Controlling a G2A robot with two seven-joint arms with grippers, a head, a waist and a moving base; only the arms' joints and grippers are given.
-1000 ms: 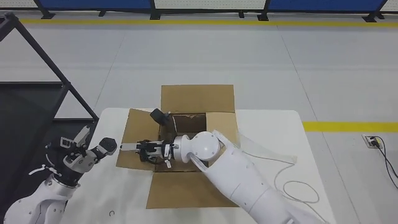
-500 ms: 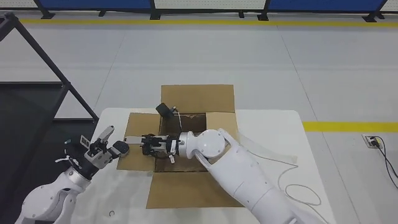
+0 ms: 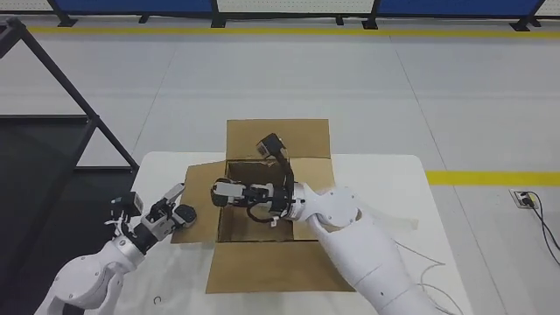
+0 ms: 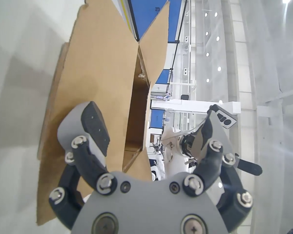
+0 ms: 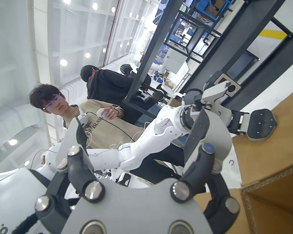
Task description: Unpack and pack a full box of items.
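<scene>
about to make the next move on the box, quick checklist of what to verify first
1. Top of the brown cardboard box open, flaps folded out: ok.
2. Is the left hand open and empty: ok.
3. Is the right hand open and empty, held over the box: ok.
4. Is the left hand clear of the side flap next to it: cannot tell; one finger sits right at the cardboard.
5. Items left inside the box: cannot tell; the inside is dark and partly covered from above.
</scene>
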